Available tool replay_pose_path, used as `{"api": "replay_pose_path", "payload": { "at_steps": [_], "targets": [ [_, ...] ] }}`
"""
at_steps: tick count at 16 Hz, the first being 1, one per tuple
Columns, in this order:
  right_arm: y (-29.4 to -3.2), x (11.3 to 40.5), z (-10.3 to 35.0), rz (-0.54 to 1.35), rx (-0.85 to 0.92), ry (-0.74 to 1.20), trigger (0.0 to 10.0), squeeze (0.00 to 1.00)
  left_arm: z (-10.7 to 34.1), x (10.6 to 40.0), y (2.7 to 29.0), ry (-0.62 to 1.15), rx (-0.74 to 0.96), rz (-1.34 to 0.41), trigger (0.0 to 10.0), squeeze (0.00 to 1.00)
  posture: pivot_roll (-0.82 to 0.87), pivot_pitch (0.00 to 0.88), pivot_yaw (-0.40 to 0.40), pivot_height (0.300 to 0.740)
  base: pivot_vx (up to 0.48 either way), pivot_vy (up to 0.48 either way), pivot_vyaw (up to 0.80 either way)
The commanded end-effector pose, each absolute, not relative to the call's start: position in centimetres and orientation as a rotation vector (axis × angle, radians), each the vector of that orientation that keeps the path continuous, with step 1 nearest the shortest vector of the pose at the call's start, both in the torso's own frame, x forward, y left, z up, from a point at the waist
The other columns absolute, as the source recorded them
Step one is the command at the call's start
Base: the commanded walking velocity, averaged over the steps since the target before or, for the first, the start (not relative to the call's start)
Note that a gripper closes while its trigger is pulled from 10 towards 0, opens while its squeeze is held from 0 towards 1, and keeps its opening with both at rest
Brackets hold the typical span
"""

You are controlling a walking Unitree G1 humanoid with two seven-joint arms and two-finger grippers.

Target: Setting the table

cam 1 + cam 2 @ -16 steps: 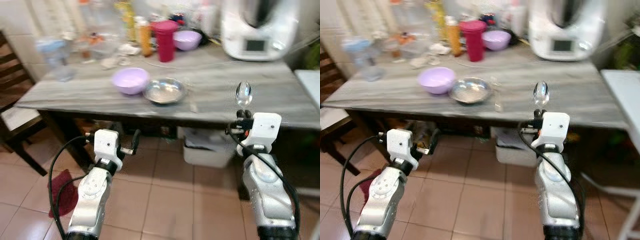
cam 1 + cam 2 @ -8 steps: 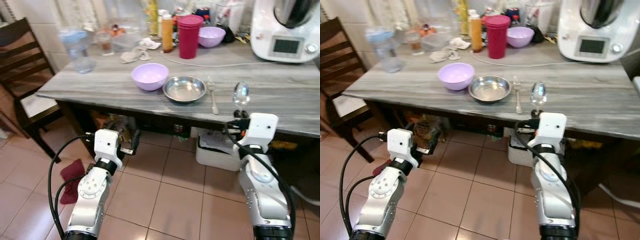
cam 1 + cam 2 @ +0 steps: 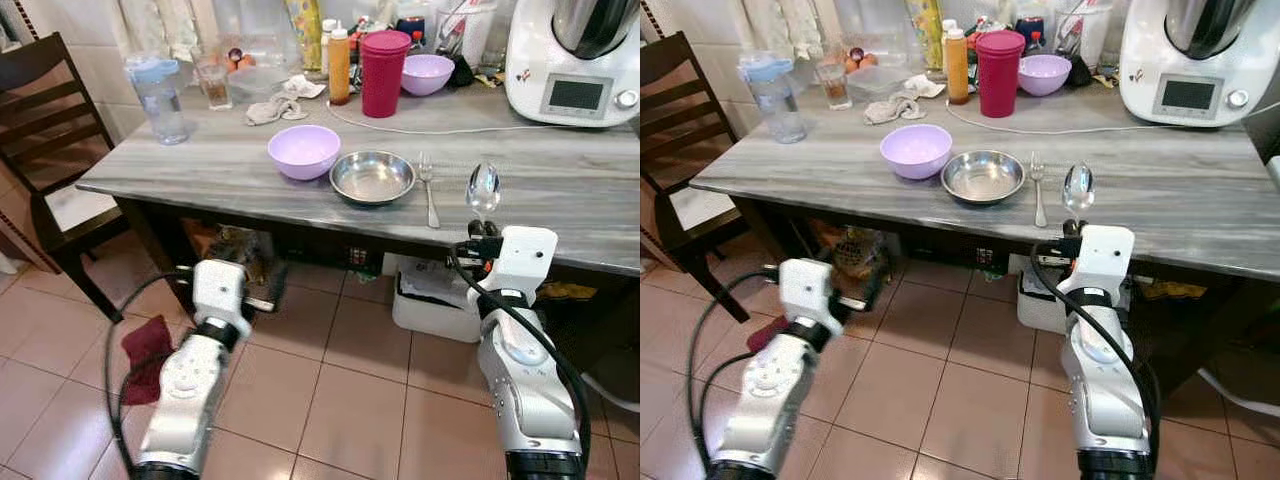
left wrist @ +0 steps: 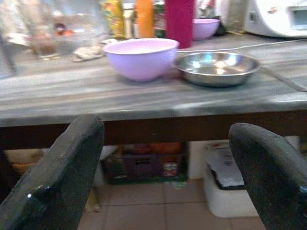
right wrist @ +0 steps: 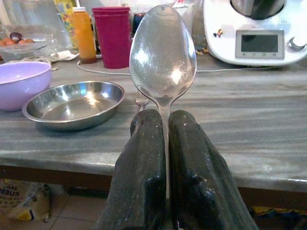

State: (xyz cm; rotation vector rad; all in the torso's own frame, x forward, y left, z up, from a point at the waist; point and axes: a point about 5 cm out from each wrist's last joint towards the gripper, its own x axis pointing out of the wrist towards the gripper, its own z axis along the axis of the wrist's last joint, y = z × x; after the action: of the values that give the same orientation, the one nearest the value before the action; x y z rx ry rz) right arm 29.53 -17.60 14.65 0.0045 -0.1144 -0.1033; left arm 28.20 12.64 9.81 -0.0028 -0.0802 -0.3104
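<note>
Currently at grey marble-patterned counter (image 3: 560,190), front edge. Right hand (image 3: 483,232) raised in front of counter edge, fingers (image 5: 192,167) pressed together, pinching handle of metal spoon (image 3: 484,187); spoon upright, bowl uppermost, higher than counter surface. Left hand (image 3: 262,290) lower, in front of counter edge, fingers (image 4: 72,163) spread apart, gripping nothing.

On counter near front: lilac bowl (image 3: 304,151) touching or just beside shallow steel dish (image 3: 372,176); fork (image 3: 429,190) lying just beside dish on robot's right, tines pointing toward back of counter. Spoon in right hand sits near fork, farther to robot's right.

Back of counter: red lidded tumbler (image 3: 384,73), orange bottle (image 3: 339,63) just beside it, second lilac bowl (image 3: 427,74) on tumbler's other side. White kitchen appliance with small screen (image 3: 575,60) at far right corner; thin white cable (image 3: 440,130) trailing across counter from that side. Crumpled cloth (image 3: 275,105) near orange bottle. Clear jug with pale blue lid (image 3: 157,96) toward left end, glass with brownish contents (image 3: 212,82) behind it.

Dark wooden chair (image 3: 55,170) at left end of counter. White lidded bin (image 3: 435,300) on tiled floor (image 3: 340,400) beneath counter; dark red cloth (image 3: 145,355) on floor near left arm. Bags and clutter in shadow under counter, contents not legible.
</note>
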Motion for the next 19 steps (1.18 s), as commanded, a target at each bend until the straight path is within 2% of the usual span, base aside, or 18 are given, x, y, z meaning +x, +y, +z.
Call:
{"api": "replay_pose_path", "payload": {
  "at_steps": [1, 6, 8, 15, 19],
  "targets": [
    [-17.5, 29.7, 15.2, -0.105, 0.019, -0.132, 10.0, 0.00, 9.9, 28.4, 12.8, -0.080, -0.005, -0.305, 10.0, 0.00, -0.27, 0.063, 0.070, 0.740, 0.000, 0.000, 0.00],
    [-17.5, 29.6, 15.0, -0.104, 0.029, -0.112, 10.0, 0.00, 10.2, 28.7, 12.6, -0.088, -0.016, -0.321, 10.0, 0.00, -0.28, 0.061, 0.073, 0.740, 0.000, 0.000, 0.00],
    [-17.5, 29.7, 15.0, -0.104, 0.028, -0.115, 10.0, 0.00, 10.3, 28.7, 12.4, -0.089, -0.044, -0.344, 10.0, 0.00, -0.28, 0.060, 0.073, 0.740, 0.000, 0.000, -0.80],
    [-17.6, 29.7, 15.0, -0.103, 0.026, -0.114, 10.0, 0.00, 10.3, 28.8, 11.8, -0.091, -0.060, -0.380, 10.0, 0.00, -0.29, 0.053, 0.070, 0.740, 0.460, 0.000, -0.77],
    [-17.4, 29.7, 15.2, -0.090, 0.017, -0.124, 10.0, 0.00, 10.3, 28.8, 11.8, -0.092, -0.058, -0.385, 10.0, 0.00, -0.29, 0.049, 0.067, 0.740, 0.480, 0.000, -0.10]
  ]
}}
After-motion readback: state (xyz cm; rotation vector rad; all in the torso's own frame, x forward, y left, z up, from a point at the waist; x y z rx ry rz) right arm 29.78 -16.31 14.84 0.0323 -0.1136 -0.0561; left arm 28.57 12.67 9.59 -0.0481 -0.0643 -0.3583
